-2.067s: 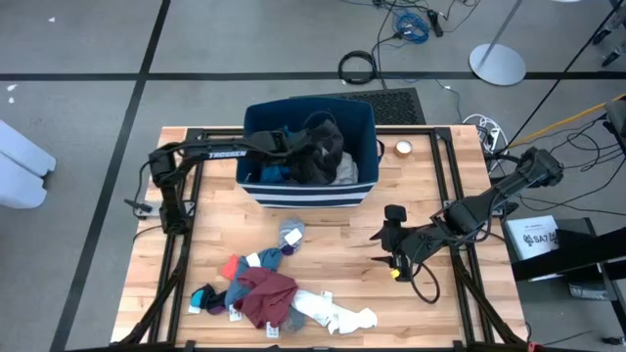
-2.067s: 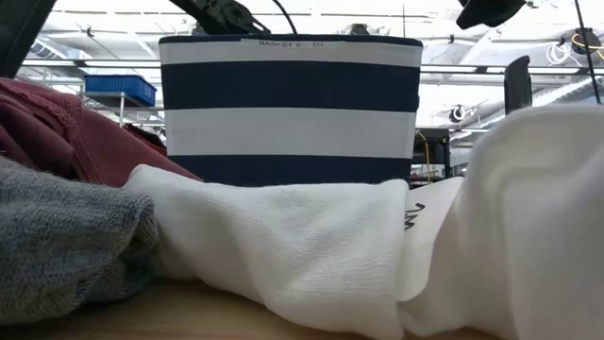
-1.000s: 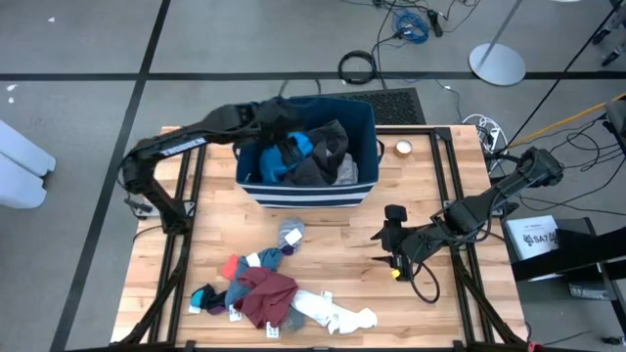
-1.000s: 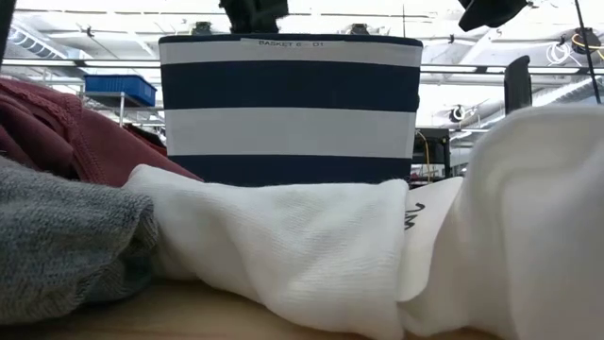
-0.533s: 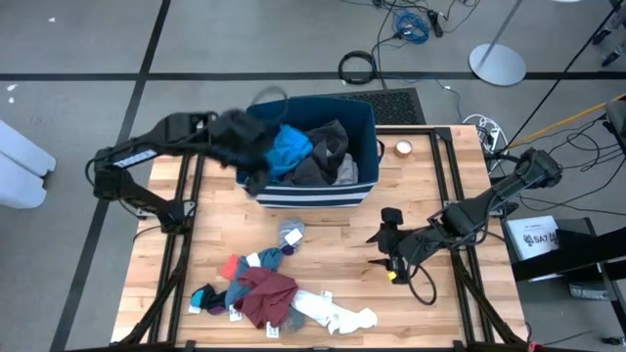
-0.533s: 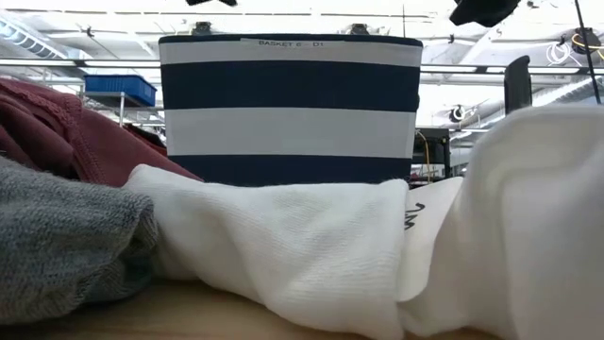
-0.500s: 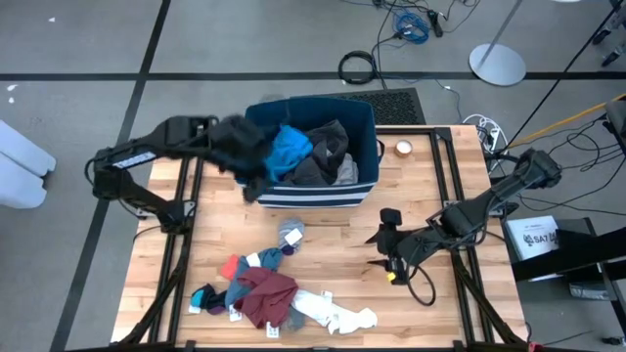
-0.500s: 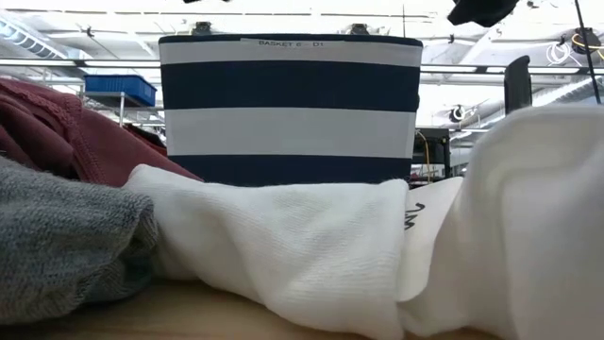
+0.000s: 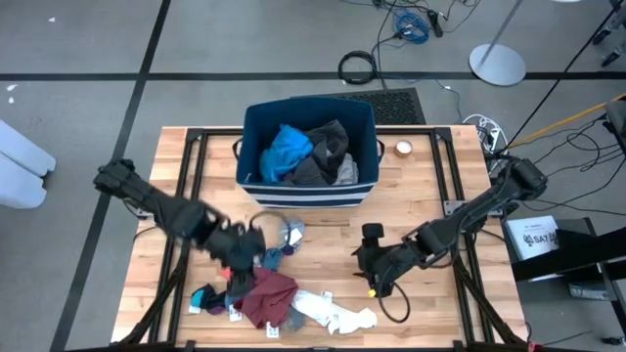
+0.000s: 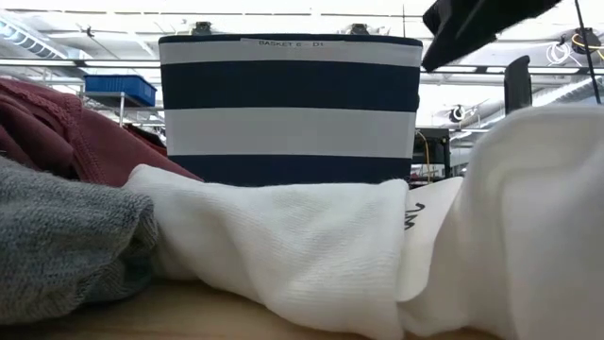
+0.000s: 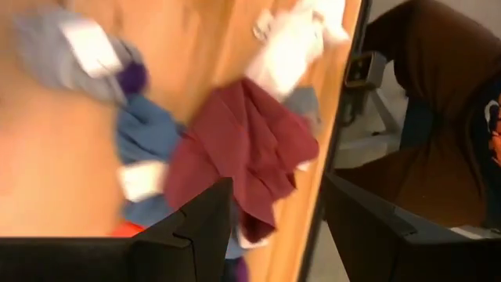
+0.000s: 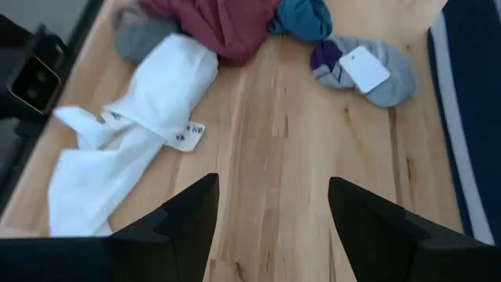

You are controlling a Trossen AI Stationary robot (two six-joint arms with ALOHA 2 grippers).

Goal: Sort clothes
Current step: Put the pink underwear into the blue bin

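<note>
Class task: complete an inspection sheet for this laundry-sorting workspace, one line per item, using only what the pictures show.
Surface: wooden table, black frame.
Job's things: maroon garment, white garment, grey sock and small coloured pieces lie at the table's front; bright blue piece and dark grey clothes sit in the striped bin.
Clutter: small round object by the bin.
Grippers: left gripper open over the pile; right gripper open over bare wood.
Cables: coils on the floor.
Surroundings: a person beside the table.

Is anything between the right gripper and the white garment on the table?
Nothing visible. Only bare wood lies between the open right gripper and the white garment; the maroon piece sits beyond it.
</note>
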